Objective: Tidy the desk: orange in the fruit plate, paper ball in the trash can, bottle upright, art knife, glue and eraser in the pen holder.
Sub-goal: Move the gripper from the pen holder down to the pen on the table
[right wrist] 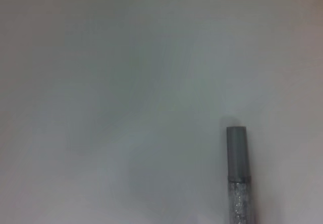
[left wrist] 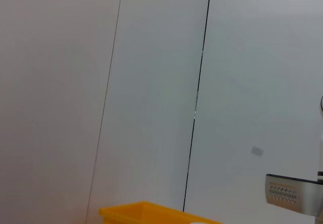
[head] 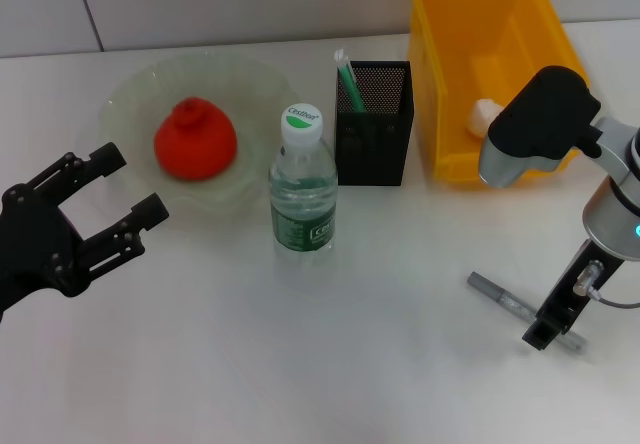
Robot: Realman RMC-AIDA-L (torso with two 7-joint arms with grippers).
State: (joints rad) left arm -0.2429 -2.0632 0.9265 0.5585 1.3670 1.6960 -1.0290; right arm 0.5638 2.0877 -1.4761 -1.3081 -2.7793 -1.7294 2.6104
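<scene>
The orange (head: pixel 195 140) lies in the fruit plate (head: pixel 130 94) at the back left. The bottle (head: pixel 302 189) stands upright in the middle. Behind it stands the pen holder (head: pixel 375 134) with a green and white stick (head: pixel 349 82) in it. A white paper ball (head: pixel 486 116) lies in the yellow trash can (head: pixel 440 114). A grey art knife (head: pixel 500 296) lies flat at the front right; my right gripper (head: pixel 548 334) is down over its near end. The right wrist view shows the knife's grey end (right wrist: pixel 237 148). My left gripper (head: pixel 135 181) is open and empty, left of the bottle. The eraser is out of view.
The trash can's rim (left wrist: pixel 146 211) shows low in the left wrist view, before a panelled wall. My right arm's grey and black elbow (head: pixel 535 124) hangs in front of the trash can. White tabletop (head: pixel 300 364) lies between the two arms.
</scene>
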